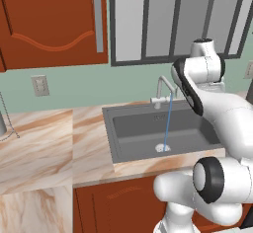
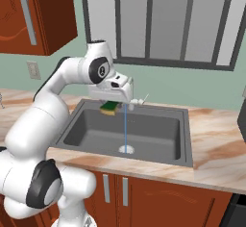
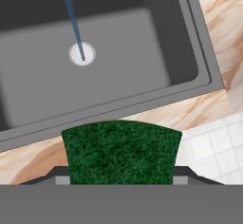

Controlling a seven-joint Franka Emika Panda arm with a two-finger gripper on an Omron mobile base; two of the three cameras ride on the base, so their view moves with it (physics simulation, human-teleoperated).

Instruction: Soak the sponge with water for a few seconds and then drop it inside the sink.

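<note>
- End effector (image 2: 109, 107) clamped on the sponge (image 2: 109, 108), held in the air near the front edge of the sink (image 2: 158, 153), in front of the water (image 2: 125, 127).
- Hand view: sponge's green face (image 3: 121, 151) fills the space between the fingers.
- Water falls straight from the faucet (image 1: 163, 88) onto the drain (image 2: 126, 149).
- Marbled counter (image 2: 216, 146) surrounds the basin.
</note>
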